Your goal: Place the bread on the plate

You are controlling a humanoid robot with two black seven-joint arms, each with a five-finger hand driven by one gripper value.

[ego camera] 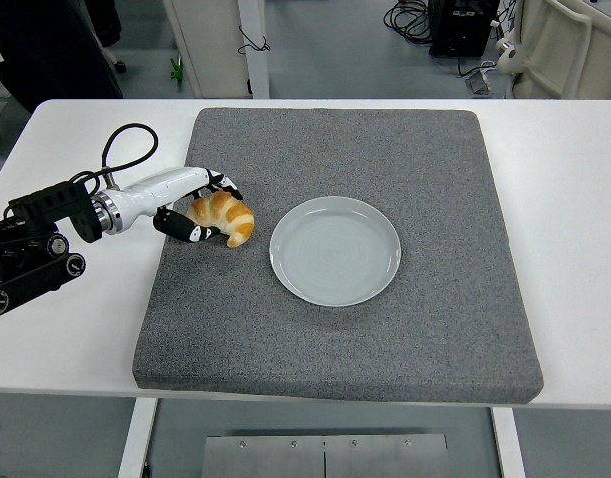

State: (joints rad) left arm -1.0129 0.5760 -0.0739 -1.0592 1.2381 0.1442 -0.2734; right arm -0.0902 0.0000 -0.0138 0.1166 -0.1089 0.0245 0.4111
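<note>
One step looks under way, and most of the job is left. The bread (224, 217), a croissant, sits on the grey mat (385, 329) near its left side, just left of the plate (334, 250) and not touching it. The left hand (198, 207) has its fingers (191, 234) curled round the croissant from the left, one above and one below, so I'd call it a grasp, though from here I can't tell how firm it is or whether the bread is off the mat at all. Lifting, carrying it the short way right and setting it down are all to come, as I judge it. The right arm isn't to be seen.

The croissant is a golden-brown crescent, glossy and ridged, likely light and flaky, so a hard squeeze could crush it. The plate is round, pale grey-white, smooth and shallow with a low rim, and bare. The mat is a thick square slab, speckled and felt-like, probably grippy. It lies on a smooth white desk (574, 199).
</note>
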